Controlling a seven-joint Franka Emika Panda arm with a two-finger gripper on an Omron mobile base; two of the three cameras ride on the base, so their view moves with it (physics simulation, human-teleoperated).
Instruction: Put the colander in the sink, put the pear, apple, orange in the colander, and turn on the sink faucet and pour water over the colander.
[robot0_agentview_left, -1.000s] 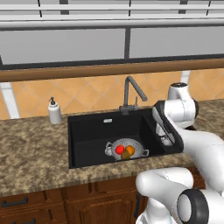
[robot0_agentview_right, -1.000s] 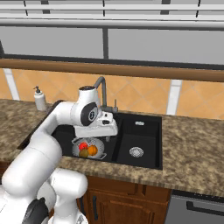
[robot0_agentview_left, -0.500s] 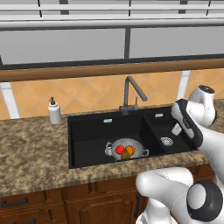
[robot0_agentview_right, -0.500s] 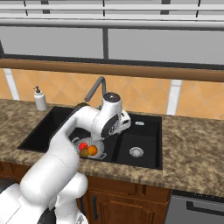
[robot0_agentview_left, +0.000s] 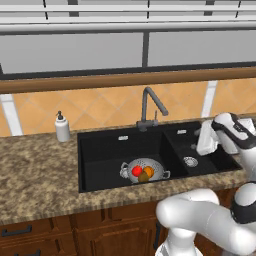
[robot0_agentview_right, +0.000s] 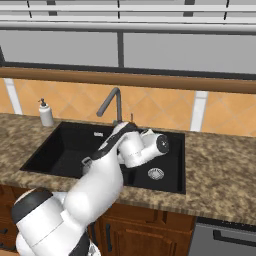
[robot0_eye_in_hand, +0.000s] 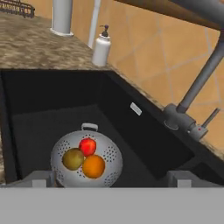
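A: Sink (robot0_agentview_left: 100, 160) first: why is the colander (robot0_agentview_left: 144, 171) in its large basin?

B: For rinsing; pear (robot0_eye_in_hand: 72, 159), apple (robot0_eye_in_hand: 88, 146), orange (robot0_eye_in_hand: 93, 166) sit inside.

A: Claw (robot0_agentview_left: 205, 141)?

B: Spread open, holding nothing, probably heading for the sink faucet (robot0_agentview_left: 148, 107) behind the colander.

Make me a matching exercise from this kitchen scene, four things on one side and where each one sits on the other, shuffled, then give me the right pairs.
Things:
1. colander
2. apple
3. soap dispenser
4. sink faucet

Places:
A. on the counter, left of the sink
B. behind the sink, where the two basins meet
C. on the floor of the large basin
D. inside the perforated bowl, beside the pear and the orange

Pairs: 1-C, 2-D, 3-A, 4-B
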